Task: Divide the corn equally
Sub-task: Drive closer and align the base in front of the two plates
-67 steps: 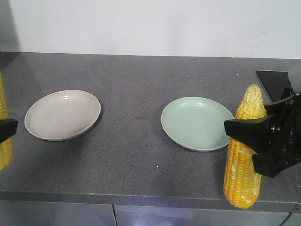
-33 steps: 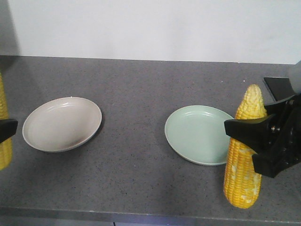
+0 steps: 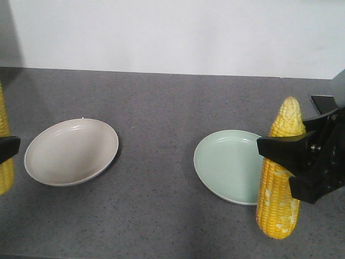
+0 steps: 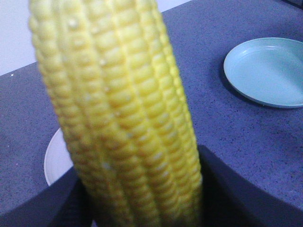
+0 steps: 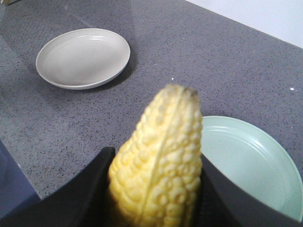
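Nearing the counter (image 3: 161,162), both plates sliding lower in view: right gripper (image 3: 302,162) is clamping a corn cob (image 3: 277,178) beside the green plate (image 3: 226,164); left gripper (image 3: 6,148) seemingly gripping another cob (image 3: 4,172) near the beige plate (image 3: 71,152).

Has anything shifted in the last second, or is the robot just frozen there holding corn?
In the front view both plates, the beige plate and the pale green plate, sit lower in the picture, and less of the counter's front edge shows, so the view probably shifted. The right claw still clamps its yellow cob; the left cob stays put.
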Action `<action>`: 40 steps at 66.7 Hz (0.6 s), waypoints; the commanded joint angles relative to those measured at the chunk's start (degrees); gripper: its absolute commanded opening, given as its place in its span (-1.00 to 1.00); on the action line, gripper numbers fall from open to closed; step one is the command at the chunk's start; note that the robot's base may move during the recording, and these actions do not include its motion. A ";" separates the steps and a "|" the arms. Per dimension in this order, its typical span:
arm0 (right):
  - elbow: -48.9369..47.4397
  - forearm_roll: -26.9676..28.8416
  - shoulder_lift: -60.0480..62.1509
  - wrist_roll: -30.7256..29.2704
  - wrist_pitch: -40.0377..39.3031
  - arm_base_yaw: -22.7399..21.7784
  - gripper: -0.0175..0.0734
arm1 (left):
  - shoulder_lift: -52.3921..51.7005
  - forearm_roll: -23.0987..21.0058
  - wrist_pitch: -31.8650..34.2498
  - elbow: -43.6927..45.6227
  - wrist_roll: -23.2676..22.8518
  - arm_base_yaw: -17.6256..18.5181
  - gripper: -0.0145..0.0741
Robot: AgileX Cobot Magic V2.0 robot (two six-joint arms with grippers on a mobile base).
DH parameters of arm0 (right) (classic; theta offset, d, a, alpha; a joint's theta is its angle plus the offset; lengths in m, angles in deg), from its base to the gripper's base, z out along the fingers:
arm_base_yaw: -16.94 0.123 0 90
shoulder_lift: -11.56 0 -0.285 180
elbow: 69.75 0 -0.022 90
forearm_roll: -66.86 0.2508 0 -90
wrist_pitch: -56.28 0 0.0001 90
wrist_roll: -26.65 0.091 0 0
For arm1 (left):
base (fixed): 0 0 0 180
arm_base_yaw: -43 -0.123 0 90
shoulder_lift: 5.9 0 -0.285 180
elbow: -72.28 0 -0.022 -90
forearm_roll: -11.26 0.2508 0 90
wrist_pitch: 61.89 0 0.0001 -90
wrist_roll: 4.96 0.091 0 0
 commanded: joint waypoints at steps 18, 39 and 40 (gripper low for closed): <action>-1.57 1.57 0.58 -0.52 -3.06 -0.34 -0.13 | -0.17 -0.47 3.81 1.44 -0.14 0.04 -0.08; -1.57 1.57 0.58 -0.52 -3.06 -0.34 -0.13 | -0.17 -0.47 3.81 1.44 -0.14 0.04 -0.08; -1.57 1.57 0.58 -0.52 -3.06 -0.34 -0.13 | -0.17 -0.47 3.81 1.44 -0.14 0.04 -0.08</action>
